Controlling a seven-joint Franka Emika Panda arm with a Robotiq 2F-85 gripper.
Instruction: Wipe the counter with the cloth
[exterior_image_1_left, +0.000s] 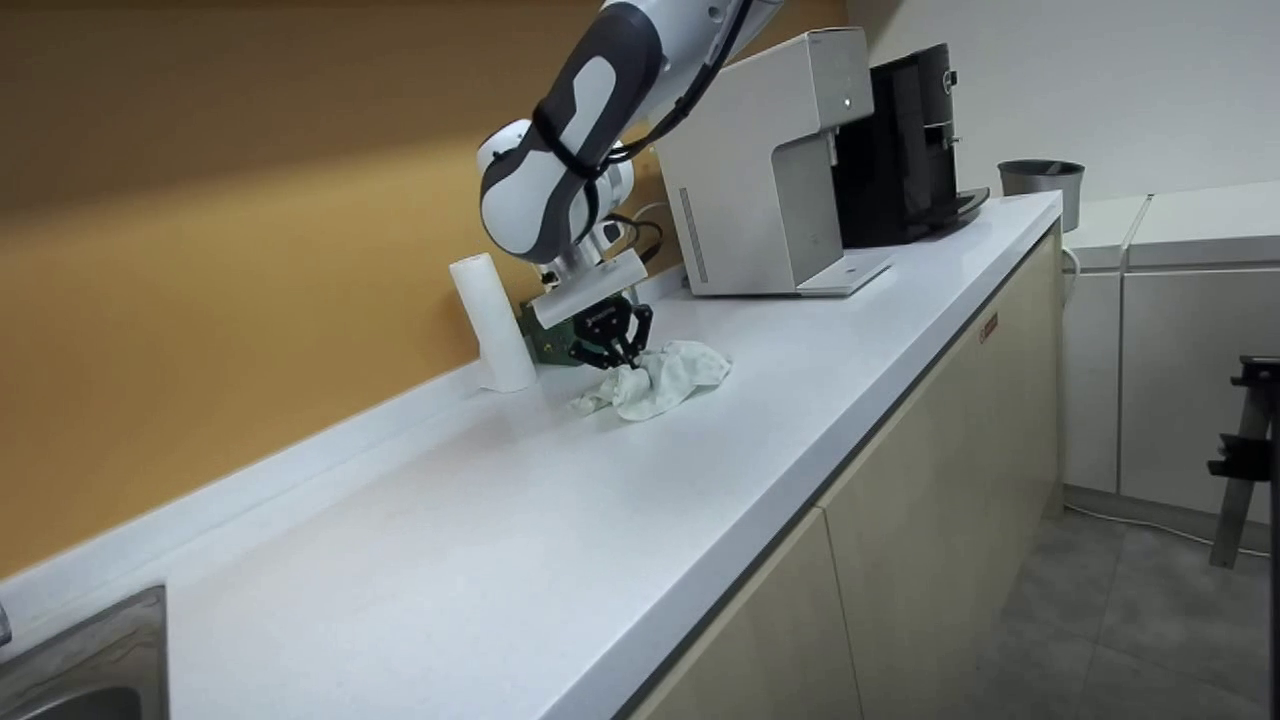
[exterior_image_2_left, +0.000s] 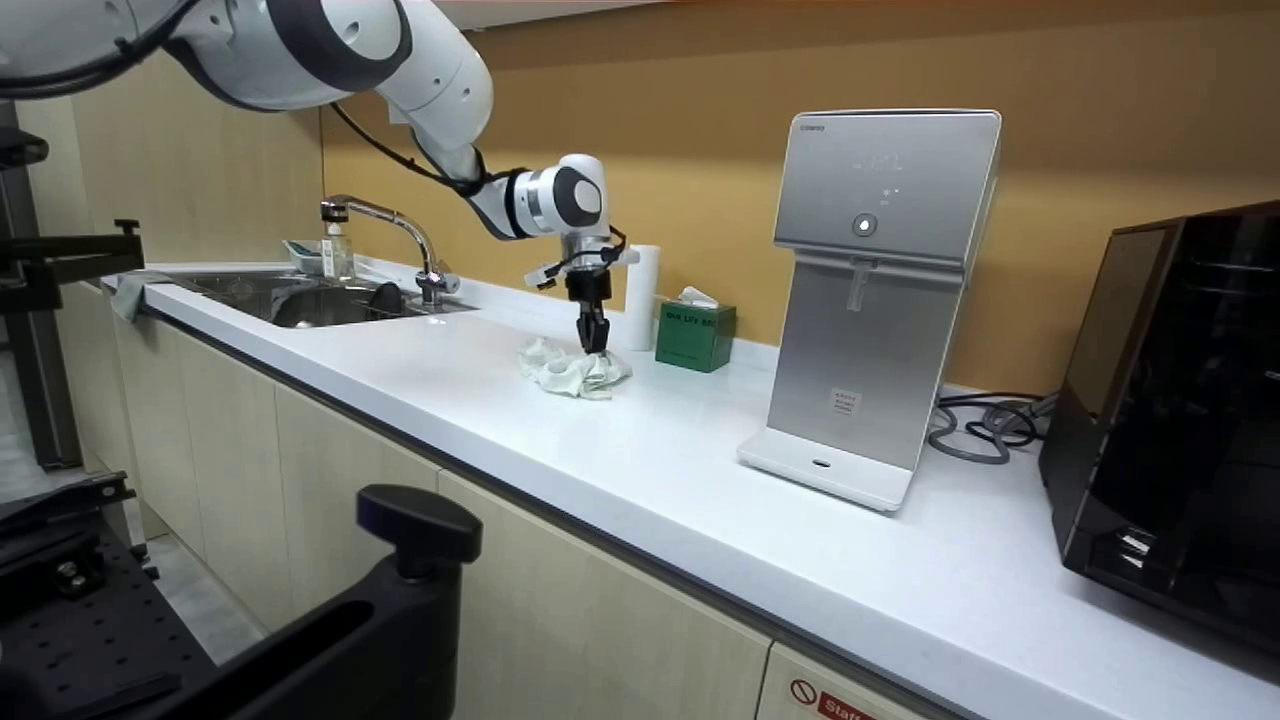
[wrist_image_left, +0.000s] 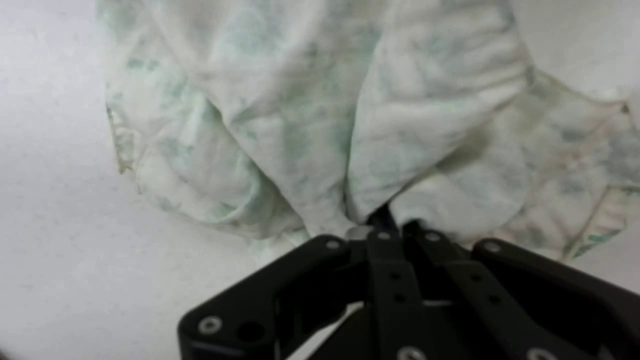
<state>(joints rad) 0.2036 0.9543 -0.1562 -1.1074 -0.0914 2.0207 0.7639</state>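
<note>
The crumpled white cloth with pale green markings lies on the white counter in both exterior views, as the cloth (exterior_image_1_left: 680, 378) on the counter (exterior_image_1_left: 440, 560) and the cloth (exterior_image_2_left: 560, 372) on the counter (exterior_image_2_left: 690, 440). My black gripper (exterior_image_1_left: 632, 362) points down at the cloth, and the gripper (exterior_image_2_left: 594, 350) touches its upper side. In the wrist view the cloth (wrist_image_left: 300, 115) spreads in folds ahead of the gripper (wrist_image_left: 392, 222). The fingers are close together with a fold pinched between them. The fingertips are partly hidden in the fabric.
A white paper roll (exterior_image_2_left: 642, 298) and a green tissue box (exterior_image_2_left: 694, 337) stand by the wall close to the gripper. A silver dispenser (exterior_image_2_left: 868, 330) and a black machine (exterior_image_2_left: 1170, 420) stand further along. A sink (exterior_image_1_left: 120, 630) is at the opposite end.
</note>
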